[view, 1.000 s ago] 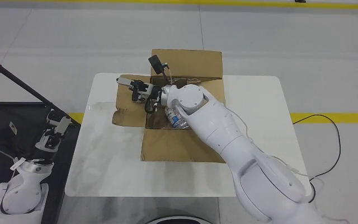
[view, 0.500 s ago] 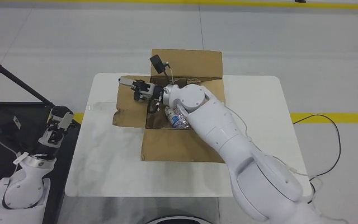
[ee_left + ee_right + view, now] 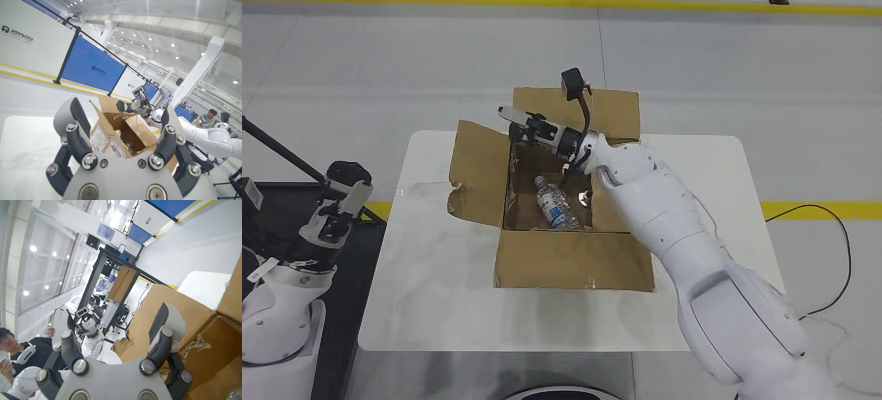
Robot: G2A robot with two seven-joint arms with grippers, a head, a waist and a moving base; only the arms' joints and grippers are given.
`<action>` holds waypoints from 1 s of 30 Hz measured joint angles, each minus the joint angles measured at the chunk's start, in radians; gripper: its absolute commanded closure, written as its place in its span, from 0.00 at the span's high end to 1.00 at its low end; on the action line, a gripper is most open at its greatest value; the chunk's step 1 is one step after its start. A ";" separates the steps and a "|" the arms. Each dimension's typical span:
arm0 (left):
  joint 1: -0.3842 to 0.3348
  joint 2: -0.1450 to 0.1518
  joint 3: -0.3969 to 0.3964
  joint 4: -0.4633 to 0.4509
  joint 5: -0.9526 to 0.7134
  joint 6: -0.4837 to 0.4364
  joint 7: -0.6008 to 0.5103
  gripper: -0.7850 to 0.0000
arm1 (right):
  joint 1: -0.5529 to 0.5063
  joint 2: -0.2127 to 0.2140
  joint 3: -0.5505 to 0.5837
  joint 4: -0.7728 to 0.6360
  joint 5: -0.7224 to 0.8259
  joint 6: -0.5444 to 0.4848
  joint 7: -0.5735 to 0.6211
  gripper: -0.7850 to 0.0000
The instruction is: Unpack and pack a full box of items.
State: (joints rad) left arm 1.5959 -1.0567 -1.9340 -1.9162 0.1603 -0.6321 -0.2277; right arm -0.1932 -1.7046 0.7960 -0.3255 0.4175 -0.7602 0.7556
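One bottle [image 3: 555, 204]: is seen lying in the box [image 3: 572, 260].
Right pincer [image 3: 510, 113]: is held spread over the rim, rising.
Left pincer [image 3: 345, 182]: is spread, rising beside the counter [image 3: 422, 290].

box [image 3: 572, 258]: on table [image 3: 422, 300], centre | bottle [image 3: 555, 208]: lying in box

A pale grey floor [image 3: 362, 80] spreads around the white table [image 3: 432, 290], crossed by yellow lines [image 3: 817, 209] (one far, one level with the table). Blue-and-white partition panels [image 3: 90, 66] stand under round ceiling lights [image 3: 173, 45].
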 measured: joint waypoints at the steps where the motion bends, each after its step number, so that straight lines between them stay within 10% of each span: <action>1: -0.013 0.001 0.011 -0.008 -0.005 0.005 -0.016 1.00 | -0.006 0.013 0.015 -0.002 0.002 -0.024 0.004 1.00; 13: -0.274 0.009 0.292 -0.040 0.017 0.157 -0.281 1.00 | -0.220 0.215 0.268 -0.302 -0.063 -0.166 -0.062 1.00; 23: -0.464 -0.014 0.595 0.027 0.109 0.296 -0.363 1.00 | -0.714 0.360 0.620 -1.095 -0.359 0.189 -0.135 1.00; 30: -0.496 -0.020 0.653 0.041 0.121 0.334 -0.384 1.00 | -0.829 0.378 0.691 -1.250 -0.373 0.310 -0.128 1.00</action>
State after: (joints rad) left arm 1.0998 -1.0772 -1.2814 -1.8755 0.2812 -0.2978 -0.6117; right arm -1.0217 -1.3271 1.4872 -1.5755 0.0447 -0.4502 0.6272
